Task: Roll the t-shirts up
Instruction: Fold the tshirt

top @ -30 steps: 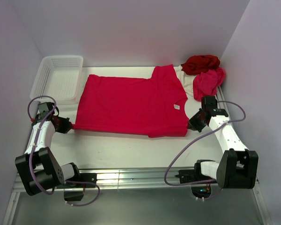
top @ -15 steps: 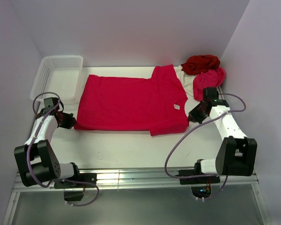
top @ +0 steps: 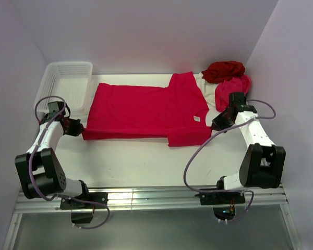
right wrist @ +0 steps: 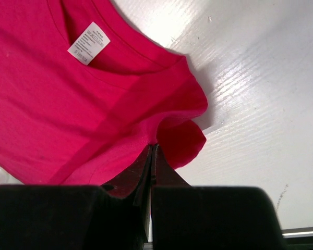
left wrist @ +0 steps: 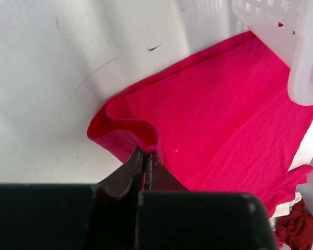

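Crimson t-shirt (top: 141,112) lies spread across the middle of the surface (top: 141,161), its near edge drawn farther back than a second ago. Left claw (top: 79,130) is clenched on the hem corner, and right claw (top: 215,126) is clenched on the near right corner. A heap of dark red, pink and cream shirts (top: 224,71) sits back right. White mesh basket (top: 65,86) stands back left, just beside the shirt. A strip of surface shows before the arm bases.

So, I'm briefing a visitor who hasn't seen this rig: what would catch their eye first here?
A crimson t-shirt lies flat across the middle of the table. The left tool is shut on its hem end, the right tool on its collar end. A dark red shirt and a pink shirt sit bunched at the back right.
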You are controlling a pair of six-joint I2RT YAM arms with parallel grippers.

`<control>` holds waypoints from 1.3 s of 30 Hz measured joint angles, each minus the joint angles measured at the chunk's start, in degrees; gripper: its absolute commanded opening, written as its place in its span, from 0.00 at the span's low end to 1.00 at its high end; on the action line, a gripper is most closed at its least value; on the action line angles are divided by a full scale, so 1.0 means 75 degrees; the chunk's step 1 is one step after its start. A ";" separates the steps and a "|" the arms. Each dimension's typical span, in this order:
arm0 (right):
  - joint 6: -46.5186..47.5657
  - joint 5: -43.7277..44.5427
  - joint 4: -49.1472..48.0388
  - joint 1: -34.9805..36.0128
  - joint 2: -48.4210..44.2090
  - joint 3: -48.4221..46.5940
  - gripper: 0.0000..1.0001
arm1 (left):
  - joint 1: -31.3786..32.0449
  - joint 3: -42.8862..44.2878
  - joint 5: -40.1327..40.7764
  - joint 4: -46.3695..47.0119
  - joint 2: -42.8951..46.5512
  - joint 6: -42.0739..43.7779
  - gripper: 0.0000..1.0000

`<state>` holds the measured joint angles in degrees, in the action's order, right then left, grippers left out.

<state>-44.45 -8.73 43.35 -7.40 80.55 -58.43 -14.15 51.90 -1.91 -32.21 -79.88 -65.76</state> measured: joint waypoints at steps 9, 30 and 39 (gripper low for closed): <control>0.0044 -0.0079 -0.0015 -0.0064 0.0568 -0.0414 0.00 | 0.0093 0.0423 0.0020 -0.0015 -0.0393 -0.0015 0.00; 0.0058 -0.0105 -0.0146 -0.0187 0.1510 -0.1029 0.00 | 0.0469 0.1469 0.0245 -0.0020 -0.1600 -0.0012 0.00; 0.0055 -0.0131 -0.0201 -0.0187 0.2101 -0.1539 0.00 | 0.0481 0.1734 0.0242 0.0000 -0.2075 -0.0015 0.00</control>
<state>-44.03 -9.72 41.85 -8.80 96.31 -69.97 -10.55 64.90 -0.10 -32.21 -95.44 -65.87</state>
